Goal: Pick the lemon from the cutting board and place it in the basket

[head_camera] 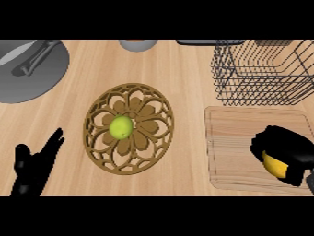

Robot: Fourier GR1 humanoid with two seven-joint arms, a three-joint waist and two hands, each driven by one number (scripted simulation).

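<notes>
Mostly hidden, yellow lemon (274, 166) peeks beneath the right hand (286, 146).

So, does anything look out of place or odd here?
Only one thing: a green lime lies at the centre of the round trivet, an unusual spot for fruit. The wire basket stands upright; nothing is spilled.
</notes>
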